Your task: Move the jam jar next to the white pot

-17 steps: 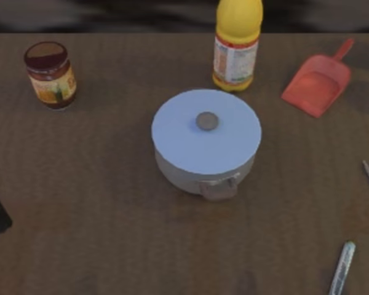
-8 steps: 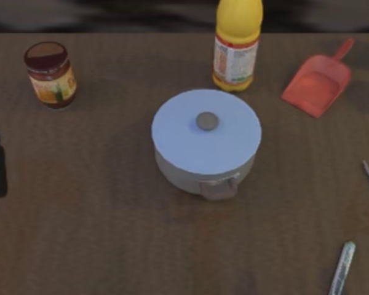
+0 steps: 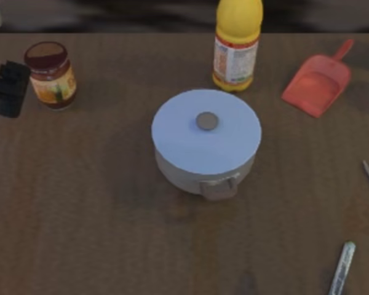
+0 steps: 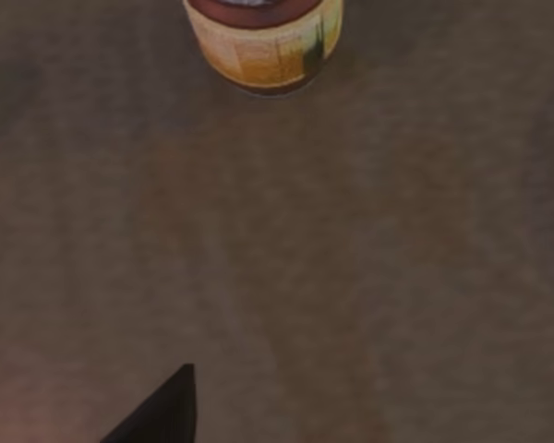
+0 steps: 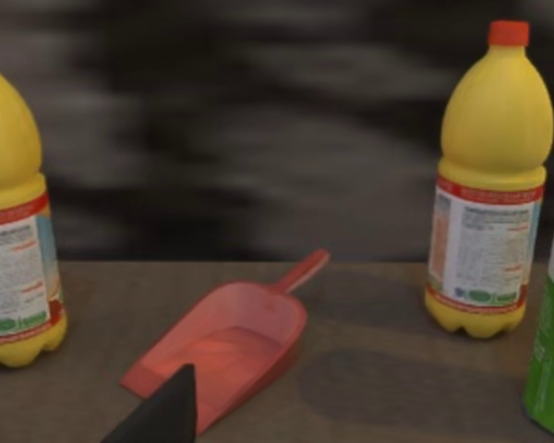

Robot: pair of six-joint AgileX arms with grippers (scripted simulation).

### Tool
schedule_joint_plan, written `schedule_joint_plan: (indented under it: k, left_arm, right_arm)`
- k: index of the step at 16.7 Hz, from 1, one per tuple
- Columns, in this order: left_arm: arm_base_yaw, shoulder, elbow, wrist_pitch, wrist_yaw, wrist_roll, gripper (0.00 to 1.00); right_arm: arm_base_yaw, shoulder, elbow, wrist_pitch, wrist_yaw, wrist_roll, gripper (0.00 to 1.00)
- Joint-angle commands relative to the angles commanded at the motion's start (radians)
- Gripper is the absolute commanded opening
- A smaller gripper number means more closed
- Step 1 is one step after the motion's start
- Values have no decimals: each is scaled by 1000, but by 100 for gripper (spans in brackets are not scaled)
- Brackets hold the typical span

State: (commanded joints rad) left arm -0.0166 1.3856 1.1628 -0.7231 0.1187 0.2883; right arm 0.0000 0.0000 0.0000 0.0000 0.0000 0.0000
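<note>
The left gripper (image 3: 11, 89) is seen at the far left of the table, just beside the small glass jam jar (image 3: 50, 75) with its dark brown lid and yellow-orange label. Nothing is held between the jaws; how far they are spread cannot be told. In the left wrist view only one dark fingertip (image 4: 162, 415) is caught, and the jar (image 4: 263, 44) stands ahead of it, upright, with bare table between.

The step in hand is judged to be the approach for the grasp. It would be done well if the jaws were lined up on either side of the jar's body, below the lid, and closed only once the glass sits squarely between them. A level, centred pinch is wanted, since a smooth round jar is likely to twist or tip if caught off-centre.

The wide round white pot (image 3: 206, 142), with its flat bluish lid and grey knob, lies well apart from the jaws, on the jar's far side, toward the table's middle. The right arm is out of the top view; its wrist view shows the red scoop ahead and nothing held.

On the jar's label only green marks are made out, no words. The tall yellow bottle (image 3: 237, 43) carries a red-banded label whose print cannot be read.
</note>
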Motion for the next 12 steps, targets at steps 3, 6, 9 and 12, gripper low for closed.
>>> schedule_joint_plan:
  k: [3, 6, 9, 12]
  left_arm:
    - [2, 298, 280, -147, 19, 64, 100]
    - [7, 574, 560, -277, 34, 127, 100]
    - [12, 812, 827, -381, 45, 186, 100]
    - [18, 1002, 1062, -458, 53, 237, 100]
  right_arm:
    - [0, 0, 0, 0, 0, 0, 100]
    - [0, 0, 0, 0, 0, 0, 100]
    - [0, 0, 0, 0, 0, 0, 100]
    - [0, 0, 0, 0, 0, 0, 100]
